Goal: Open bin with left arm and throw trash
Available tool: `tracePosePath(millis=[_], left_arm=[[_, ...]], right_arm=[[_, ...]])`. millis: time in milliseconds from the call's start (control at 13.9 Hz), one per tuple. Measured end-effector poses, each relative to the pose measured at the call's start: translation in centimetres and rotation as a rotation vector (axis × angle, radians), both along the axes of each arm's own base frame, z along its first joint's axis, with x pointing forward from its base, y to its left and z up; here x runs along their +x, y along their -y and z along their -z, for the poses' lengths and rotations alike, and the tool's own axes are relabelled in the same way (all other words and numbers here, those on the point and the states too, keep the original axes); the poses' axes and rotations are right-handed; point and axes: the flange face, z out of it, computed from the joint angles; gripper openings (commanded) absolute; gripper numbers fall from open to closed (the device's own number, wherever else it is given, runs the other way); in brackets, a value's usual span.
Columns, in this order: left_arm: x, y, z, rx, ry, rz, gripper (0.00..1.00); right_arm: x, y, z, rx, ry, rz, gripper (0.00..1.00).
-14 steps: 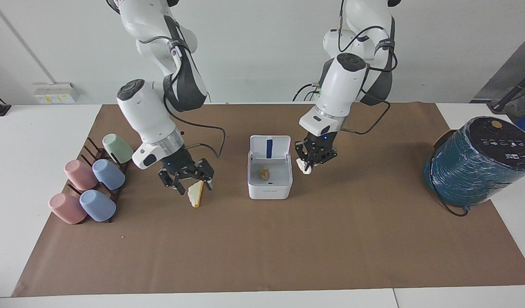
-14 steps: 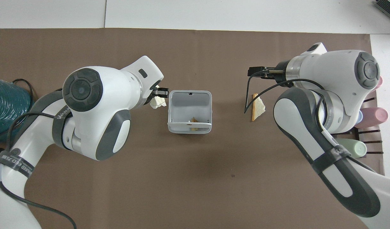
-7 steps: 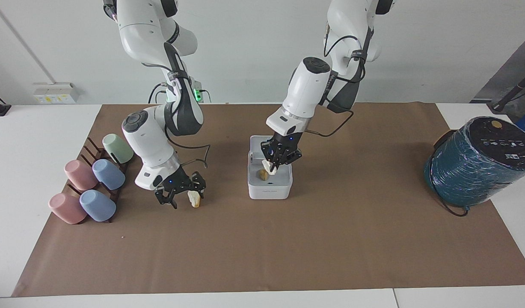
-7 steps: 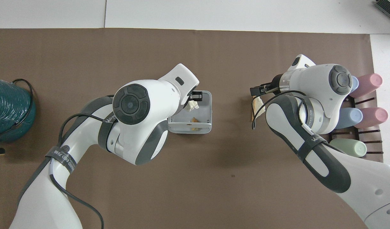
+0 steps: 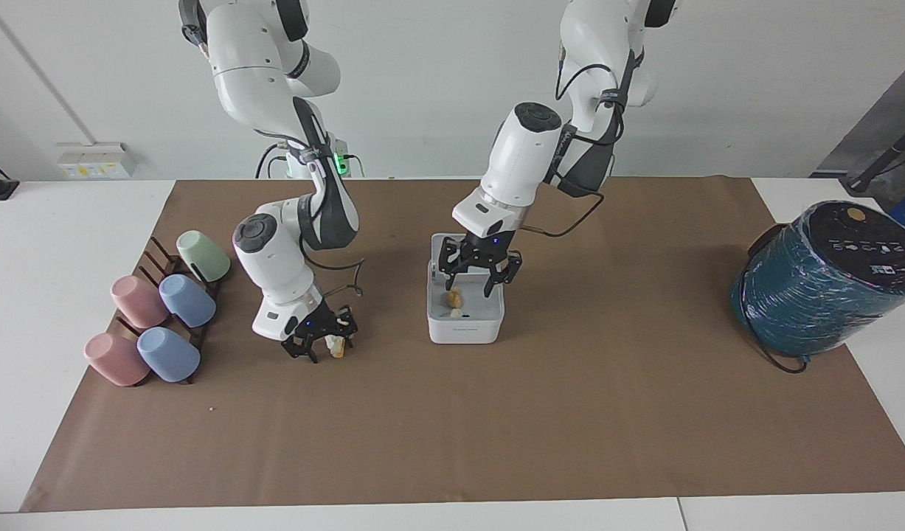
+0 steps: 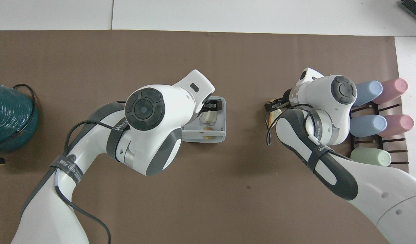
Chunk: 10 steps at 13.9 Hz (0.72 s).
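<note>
Facing view: bin sits mid-worktop on the brown mat, lid up, partly hidden by the left arm. Left claw hangs over the open bin, fingers spread wide, holding nothing. Inside the bin a yellow lump and, just below it in this view, a white wad lie on the floor of the box. Right claw is down at the mat toward the right arm's end, beside the bin but well apart from it; its fingers stand on either side of the bread wedge, partly spread; cannot tell if they press it. Wedge looks to be on the mat. Cup rack with five pastel cups sits at the right arm's end. Teal cylinder lies at the left arm's end, on the mat near its edge.

Overhead view: left arm's wrist covers much of the bin; the wad and a bit of the lump show inside. Left claw is over the bin's farther part. Right claw sits over the wedge, which is mostly hidden by the arm. Cups sit beside the right arm; cylinder sits at the view's edge.
</note>
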Motion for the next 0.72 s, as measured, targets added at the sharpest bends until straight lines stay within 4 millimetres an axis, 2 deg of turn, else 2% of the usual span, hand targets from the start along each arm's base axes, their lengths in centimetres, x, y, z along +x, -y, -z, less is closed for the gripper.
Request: tracePosePath(millis=[72, 287, 502, 646, 717], left_arm=[[-0.2, -0.5, -0.7, 0.016, -0.022, -0.001, 1.0], [-0.2, -3.9, -3.1, 0.084, -0.072, -0.011, 1.0], [1.0, -9.3, -4.8, 0.147, -0.076, -0.002, 1.0], [1.8, -13.8, -5.9, 0.171, -0.072, 0.032, 1.0], [2.0, -16.2, -6.5, 0.182, -0.073, 0.046, 1.0]], right_arm=[[-0.1, 0.0, -0.1, -0.001, -0.004, -0.001, 0.0], [-0.3, -0.3, -0.3, 0.004, -0.01, 0.023, 0.0], [-0.5, -0.9, -1.1, 0.009, -0.033, 0.045, 0.0], [-0.1, -1.3, -3.1, 0.02, -0.049, 0.086, 0.0], [0.5, -1.4, -5.1, 0.032, -0.043, 0.129, 0.0]])
